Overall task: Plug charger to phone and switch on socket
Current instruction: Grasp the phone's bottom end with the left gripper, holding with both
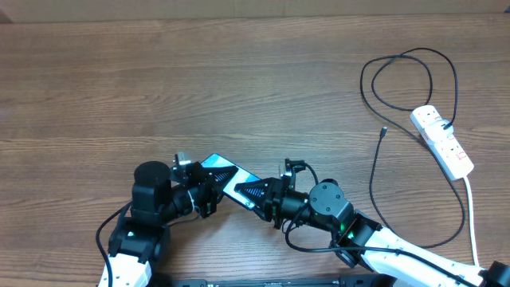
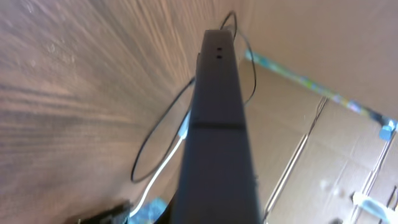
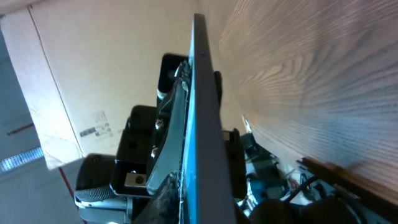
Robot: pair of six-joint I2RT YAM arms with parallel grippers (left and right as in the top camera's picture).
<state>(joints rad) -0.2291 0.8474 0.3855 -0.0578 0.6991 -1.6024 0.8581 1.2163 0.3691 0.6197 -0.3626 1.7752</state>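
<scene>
The phone (image 1: pixel 225 177) with its light blue screen is held up off the table, tilted on edge, between both grippers near the front. My left gripper (image 1: pixel 205 191) is shut on its left end. In the left wrist view the phone's dark edge (image 2: pixel 217 124) runs straight up from the jaws. My right gripper (image 1: pixel 259 195) is at the right end, and the phone (image 3: pixel 202 124) stands between its fingers (image 3: pixel 174 186); I cannot see whether they still press it. The charger (image 1: pixel 398 60) lies looped at the far right, its tip (image 1: pixel 383 130) free on the table. The socket (image 1: pixel 442 141) lies beside it.
The socket's thick white cord (image 1: pixel 470 207) runs down the right edge toward the front. The black cable (image 2: pixel 155 134) and white cord (image 2: pixel 165 168) show behind the phone in the left wrist view. Cardboard walls surround the wooden table (image 1: pixel 199 80).
</scene>
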